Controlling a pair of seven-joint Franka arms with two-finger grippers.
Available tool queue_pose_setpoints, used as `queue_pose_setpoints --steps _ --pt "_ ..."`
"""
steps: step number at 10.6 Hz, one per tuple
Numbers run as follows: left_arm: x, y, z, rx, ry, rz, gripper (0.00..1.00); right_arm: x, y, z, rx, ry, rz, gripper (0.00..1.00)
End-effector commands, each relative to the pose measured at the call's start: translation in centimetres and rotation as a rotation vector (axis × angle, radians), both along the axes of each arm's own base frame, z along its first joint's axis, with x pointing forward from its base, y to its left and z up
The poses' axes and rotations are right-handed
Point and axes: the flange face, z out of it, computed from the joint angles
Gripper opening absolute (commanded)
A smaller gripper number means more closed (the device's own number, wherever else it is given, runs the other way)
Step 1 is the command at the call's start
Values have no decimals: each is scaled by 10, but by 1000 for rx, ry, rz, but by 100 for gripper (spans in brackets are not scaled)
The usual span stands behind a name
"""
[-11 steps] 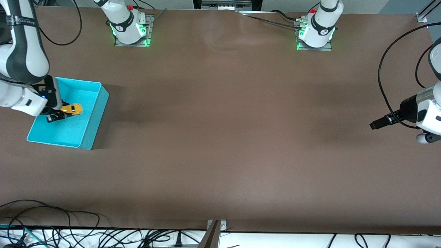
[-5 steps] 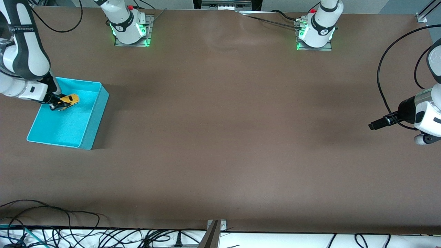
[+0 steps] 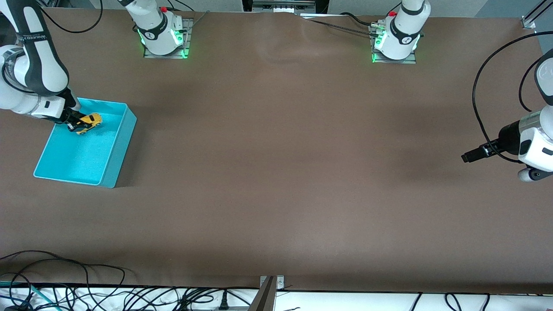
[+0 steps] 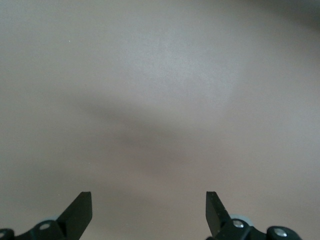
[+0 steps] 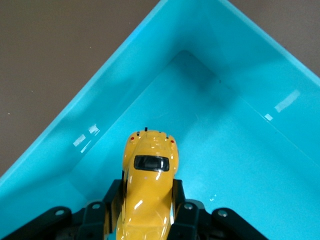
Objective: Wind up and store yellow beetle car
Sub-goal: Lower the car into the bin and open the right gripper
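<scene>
Right wrist view: right gripper (image 5: 147,200) jaws clamp yellow beetle car (image 5: 147,185) inside, seemingly above, teal bin (image 5: 240,115); left gripper (image 4: 149,212) jaws apart.

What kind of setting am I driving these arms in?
Likely a robotics lab bench: two arm bases bolted on a wide brown table, loose cables along its edge, only a teal bin and a yellow beetle car.

One yellow beetle car (image 3: 89,122) (tiny), upper left of the front frame. One teal bin (image 3: 113,160) around it. Two grippers: right gripper (image 3: 73,124), left gripper (image 3: 467,158).
</scene>
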Motion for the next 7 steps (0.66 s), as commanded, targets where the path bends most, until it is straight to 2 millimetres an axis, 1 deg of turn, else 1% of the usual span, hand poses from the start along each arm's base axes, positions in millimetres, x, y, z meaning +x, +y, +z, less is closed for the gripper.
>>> queue_pose_setpoints --steps 1,2,3,5,6,7 --pt "-2 0 4 -17 1 -22 100 -11 1 -9 -9 -21 18 8" --pt "-2 -1 4 -17 2 -22 100 -18 -4 -13 -15 -34 2 11" --pt "-2 -1 4 -18 5 -23 100 -23 -6 -20 -13 -31 -5 16" --pt "-2 -1 4 -18 6 -24 100 -28 -11 -23 -11 -28 -19 18" --pt "-2 -1 4 -18 6 -24 100 -29 -13 -23 -10 -25 -22 27" --pt "-2 -1 4 -18 6 -23 100 -29 -13 -23 -8 -22 -26 99"
